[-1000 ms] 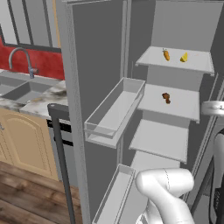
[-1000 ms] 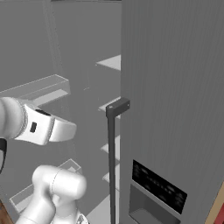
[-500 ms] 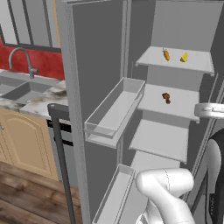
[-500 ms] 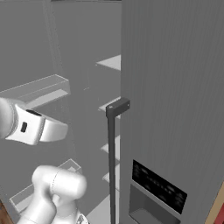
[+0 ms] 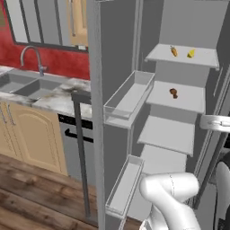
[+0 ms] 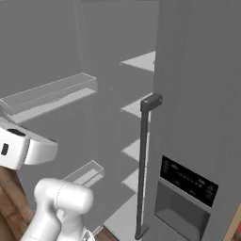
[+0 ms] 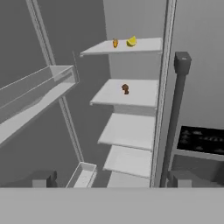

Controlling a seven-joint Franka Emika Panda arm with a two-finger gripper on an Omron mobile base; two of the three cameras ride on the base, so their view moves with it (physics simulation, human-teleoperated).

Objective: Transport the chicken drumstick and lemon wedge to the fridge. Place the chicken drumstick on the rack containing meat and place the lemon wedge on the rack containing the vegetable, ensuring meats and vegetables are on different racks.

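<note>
Pincer (image 7: 112,178) spread wide and empty, arm drawn back and aimed into the open fridge (image 5: 177,121). Ahead and above it the drumstick (image 7: 125,89) lies on the second rack, the lemon (image 7: 131,41) higher on the top rack beside a carrot (image 7: 115,43). Since a second ago the forearm has pulled further out toward the frame's edge; the food has not moved.

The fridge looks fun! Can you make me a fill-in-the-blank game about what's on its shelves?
1. The top rack holds an orange item and a ____ item.
2. The brown item lies on the ____ rack from the top.
3. The fridge's left door stands ____.
4. The sink faucet stands in front of a ____ wall.

Missing words: yellow; second; open; red
</note>
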